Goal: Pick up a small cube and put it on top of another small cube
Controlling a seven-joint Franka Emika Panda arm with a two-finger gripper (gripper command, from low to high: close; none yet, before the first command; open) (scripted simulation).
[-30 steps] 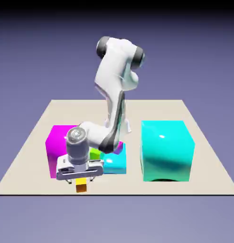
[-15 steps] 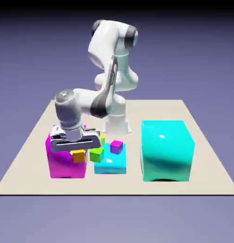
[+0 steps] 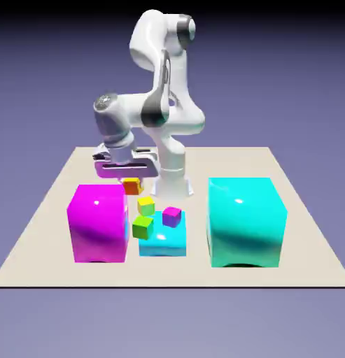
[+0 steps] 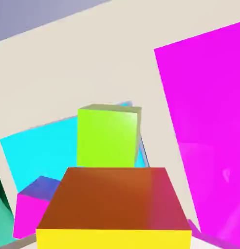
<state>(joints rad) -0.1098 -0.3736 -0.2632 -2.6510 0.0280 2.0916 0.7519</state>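
Note:
My gripper [image 3: 131, 179] hangs above the table, shut on the small cube [image 3: 132, 186], which is orange with a yellow face. In the hand view this small cube [image 4: 114, 206] fills the bottom middle and hides both fingertips. It hangs behind the magenta block's top right corner in the exterior view, apart from everything else. Just below and to its right sits a small yellow-green cube [image 3: 145, 205], which the hand view shows straight ahead as a yellow-green cube [image 4: 108, 137]. A greener small cube [image 3: 142, 226] and a small purple cube [image 3: 172, 216] lie close by.
A big magenta block [image 3: 99, 222] stands at the exterior view's left and a big cyan block [image 3: 245, 221] at its right. A lower cyan block [image 3: 163, 242] sits between them under the small cubes. The robot's base [image 3: 171, 183] rises behind them.
The gripper shut on the orange cube at the table's front edge, lifted it, and carried it up and back past the magenta block toward the small cubes.

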